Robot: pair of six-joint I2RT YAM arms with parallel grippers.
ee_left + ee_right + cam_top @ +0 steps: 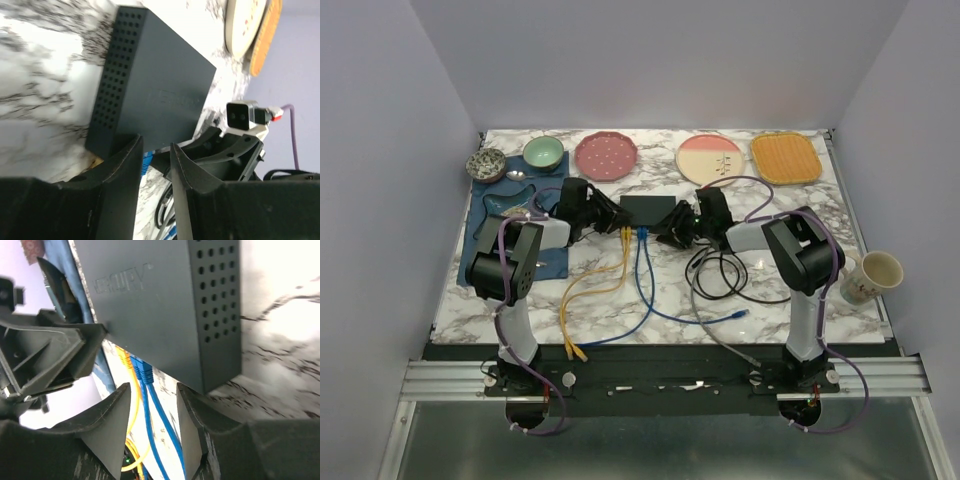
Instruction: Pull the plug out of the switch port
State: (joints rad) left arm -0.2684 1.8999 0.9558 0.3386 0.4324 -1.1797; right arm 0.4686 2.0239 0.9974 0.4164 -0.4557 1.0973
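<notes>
- Switch (648,208) lies flat mid-table (770,310), with its socket edge facing the arm bases.
- Two yellow plugs (123,358) and two blue plugs (142,371) sit side by side in that edge, their cables trailing toward the bases.
- Left gripper (155,142) is at the switch's left near corner. Its fingers are slightly parted and pinch nothing.
- Right gripper (153,386) is just before the near edge, fingers spread. The blue cables run between them, with no contact seen.

Tangled cables (637,258) before switch (647,209)
</notes>
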